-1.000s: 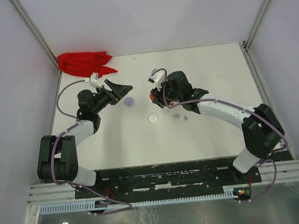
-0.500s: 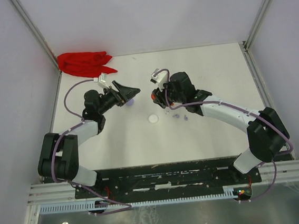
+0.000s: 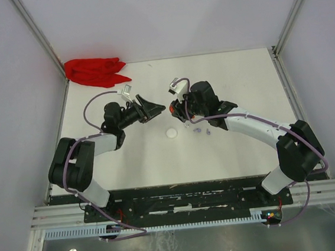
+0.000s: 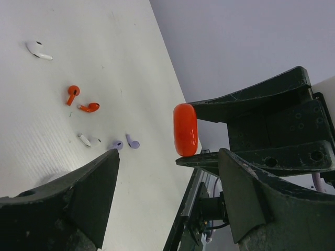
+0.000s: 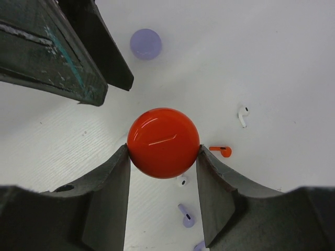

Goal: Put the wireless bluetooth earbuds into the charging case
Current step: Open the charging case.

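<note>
Item: round glossy red charging case (image 5: 163, 142), pinched by its rim between the right fingers (image 5: 118, 178) and held clear above the bench (image 3: 240, 83); no open lid shows. Left fingers (image 4: 99, 183) are spread wide, gripping nothing, and stand just beside the case at its 9 o'clock in the overhead view. Task pieces: tiny stemmed wireless earbuds, all loose on the bench at about 5 o'clock of the case. They are two whitish earbuds (image 4: 37, 50) lying well apart, a red pair (image 4: 73, 93) and a purple pair (image 4: 123, 143); none sits in a case. Also present: flat lilac disc (image 5: 145, 43), flat white disc (image 3: 172, 133), and crumpled red cloth (image 3: 94, 72) at the bench's 10 o'clock corner. Hazards, as judged:
- The case is smooth and curved and held on two small patches, so a push from the left fingers could twist it free and drop it among the earbuds, scattering them.
- The two sets of fingers stand near enough to clash.
- The earbuds are tiny and mostly clustered, so picking one may nudge its neighbour.

Surface: matt white, faintly ribbed. Room: pale lilac-grey walls (image 3: 163, 19) on three sides, with metal corner posts.
</note>
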Controlling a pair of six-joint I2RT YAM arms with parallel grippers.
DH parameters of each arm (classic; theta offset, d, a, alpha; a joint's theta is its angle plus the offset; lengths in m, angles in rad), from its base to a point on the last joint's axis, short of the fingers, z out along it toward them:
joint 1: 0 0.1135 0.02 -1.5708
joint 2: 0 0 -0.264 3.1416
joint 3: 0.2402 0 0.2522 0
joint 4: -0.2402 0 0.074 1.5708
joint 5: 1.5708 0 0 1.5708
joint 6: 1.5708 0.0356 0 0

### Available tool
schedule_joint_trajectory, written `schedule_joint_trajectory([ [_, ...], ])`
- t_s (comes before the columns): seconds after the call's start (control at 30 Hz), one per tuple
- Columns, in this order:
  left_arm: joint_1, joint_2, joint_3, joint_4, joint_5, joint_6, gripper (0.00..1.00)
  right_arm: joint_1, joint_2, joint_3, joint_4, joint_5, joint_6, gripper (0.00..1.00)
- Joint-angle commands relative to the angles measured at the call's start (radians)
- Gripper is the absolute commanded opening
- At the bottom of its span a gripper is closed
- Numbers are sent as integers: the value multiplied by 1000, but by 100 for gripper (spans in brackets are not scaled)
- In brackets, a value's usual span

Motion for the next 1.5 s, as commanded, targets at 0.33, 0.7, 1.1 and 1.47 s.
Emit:
schedule_joint_trajectory([
  [0.33,-58,105,46,287,55,-153,67,1,-25,11,33,-42,-7,14],
  [0.7,-76,125,60,302,50,-158,58,1,-21,13,35,-58,-4,13],
  [1.1,-80,135,62,303,44,-155,47,2,-24,12,34,-70,-4,13],
  [1.47,-83,137,65,305,40,-156,39,2,-31,9,33,-85,-7,13],
])
